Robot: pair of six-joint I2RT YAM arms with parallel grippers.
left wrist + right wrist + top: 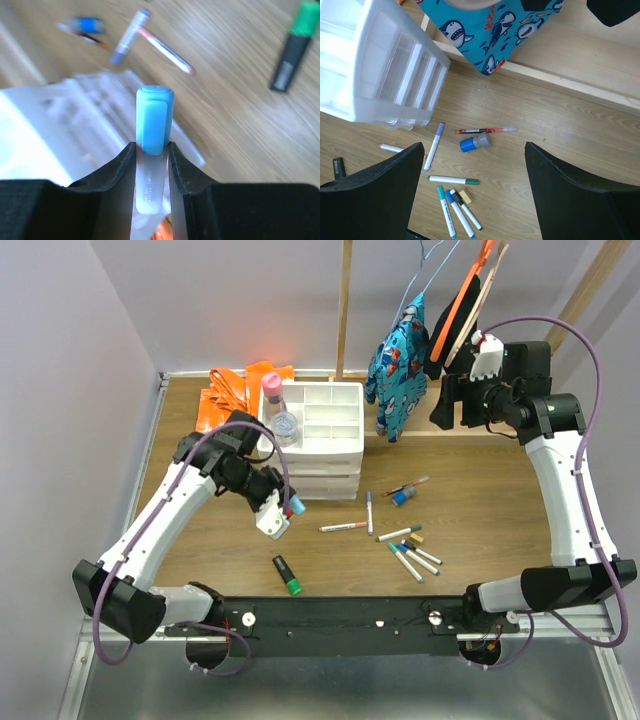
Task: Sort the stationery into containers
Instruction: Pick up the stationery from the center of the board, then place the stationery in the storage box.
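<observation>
My left gripper (277,513) (152,146) is shut on a blue highlighter (297,508) (155,120), which is off the table just in front of the white drawer unit (352,445) (45,145). My right gripper (455,400) (474,146) hangs open and empty high at the back right. Below it lie thin markers (453,180), a stubby blue-grey item (475,142), a red pen (485,130) and a tan block (465,196). A green-black highlighter (287,575) (292,47) lies near the front. A clear round jar (285,425) and a pink-topped item (271,385) stand in the unit's top tray.
An orange cloth (235,390) lies behind the drawer unit. A blue shark-print cloth (398,350) (495,30) hangs from a hanger at the back, over a wooden frame edge (560,82). More markers (343,527) lie scattered mid-table.
</observation>
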